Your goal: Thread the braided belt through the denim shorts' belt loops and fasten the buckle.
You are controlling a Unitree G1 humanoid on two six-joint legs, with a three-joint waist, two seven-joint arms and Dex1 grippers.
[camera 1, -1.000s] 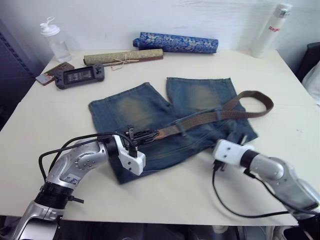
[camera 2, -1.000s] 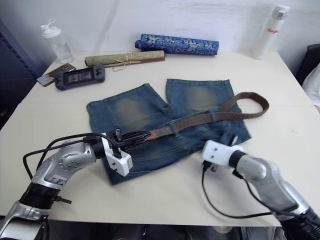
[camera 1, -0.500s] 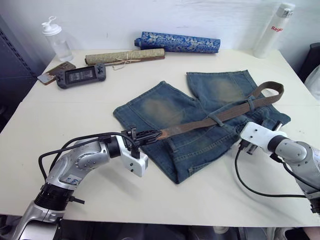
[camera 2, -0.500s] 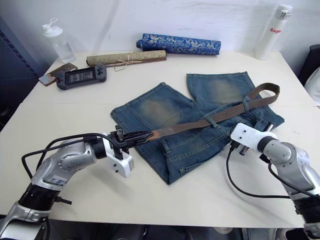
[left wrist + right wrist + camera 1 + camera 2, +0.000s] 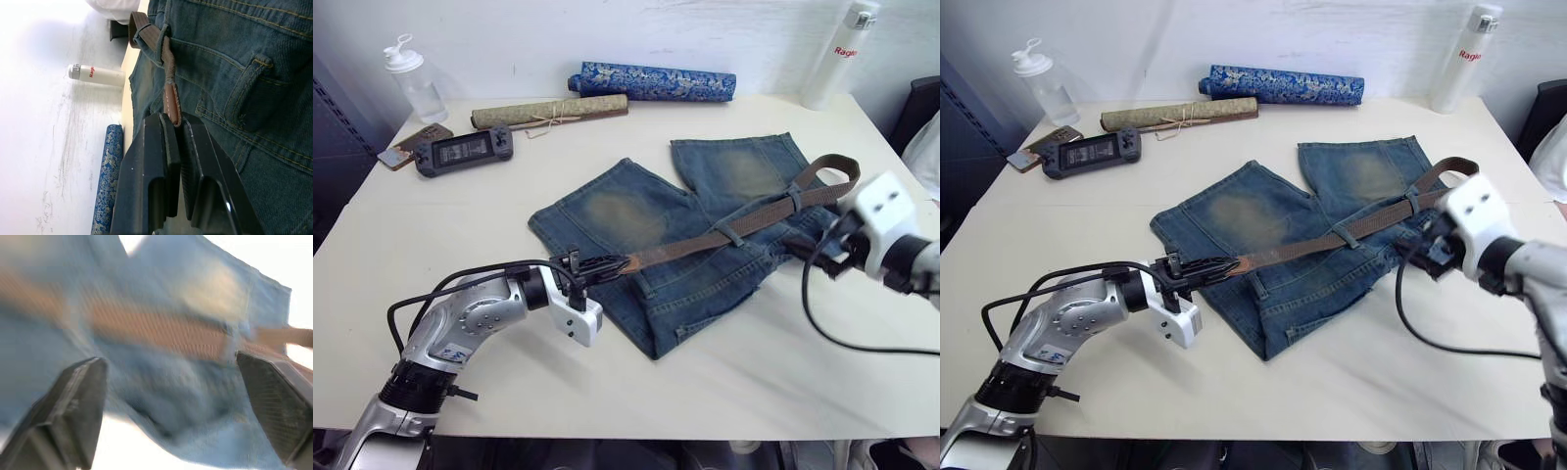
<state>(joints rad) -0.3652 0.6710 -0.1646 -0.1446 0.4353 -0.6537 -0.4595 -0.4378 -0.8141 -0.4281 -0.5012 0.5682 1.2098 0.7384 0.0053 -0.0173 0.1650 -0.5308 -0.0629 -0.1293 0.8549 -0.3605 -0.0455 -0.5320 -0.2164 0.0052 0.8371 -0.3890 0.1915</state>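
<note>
Left wrist view showed the left gripper [image 5: 177, 147] clenched on the tan tip of the belt [image 5: 171, 100], the two fingers pinching the leather just short of the next loop [image 5: 244, 90] on the waistband. From the head camera, the belt [image 5: 734, 227] ran taut from that gripper [image 5: 604, 265] across the shorts [image 5: 695, 240], which lay spread on the counter [image 5: 440, 225], and passed under at least two loops — one near the middle [image 5: 728, 234] and one further along [image 5: 796, 194] — before curling into a fold at the far leg. The buckle could not be made out. The right gripper [image 5: 171, 401] was released, fingers wide apart, just above the shorts' right edge near the belt.

Threading looked partly done — the left gripper was holding the tip still while the right moved away after tugging the shorts to the right. The next move would likely call for bringing the right gripper over beside the left to take the belt near the tip, with the left letting go. Fastening remained undone.
</note>
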